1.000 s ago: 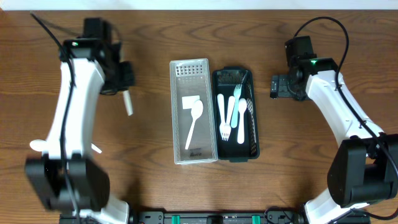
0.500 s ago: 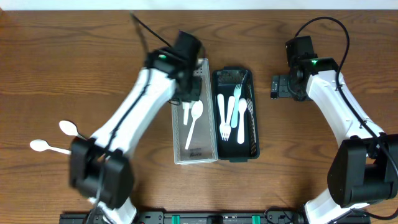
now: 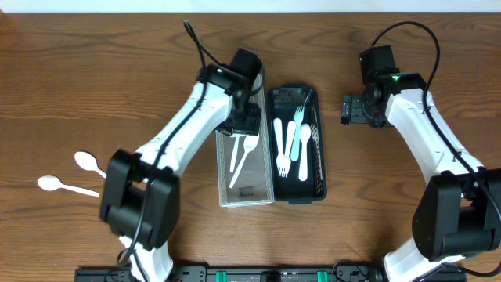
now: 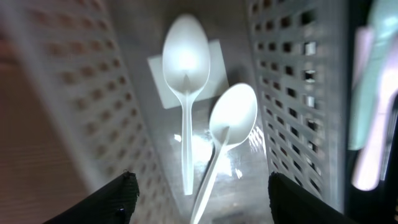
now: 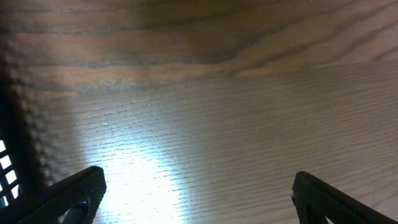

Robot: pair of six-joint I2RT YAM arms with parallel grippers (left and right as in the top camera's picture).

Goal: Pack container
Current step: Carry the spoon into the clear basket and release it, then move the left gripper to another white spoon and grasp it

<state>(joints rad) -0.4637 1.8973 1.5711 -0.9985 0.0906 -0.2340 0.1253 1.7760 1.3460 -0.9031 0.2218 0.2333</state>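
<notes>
Left wrist view: left gripper (image 4: 202,186) hangs over the clear perforated tray (image 4: 286,74), jaws spread wide, gripping nothing. Two white spoons lie on the tray floor. The nearer spoon (image 4: 231,118) is slanted, bowl toward 1 o'clock. The farther spoon (image 4: 185,59) has its bowl at 12, on a white label (image 4: 159,78). Overhead: black tray (image 3: 319,168) sits just beside at 3 o'clock, holding forks and spoons. Loose spoons (image 3: 86,162) lie on the table (image 3: 78,78) at 9 o'clock. Right gripper (image 5: 199,183) hovers over bare wood, jaws parted, empty.
</notes>
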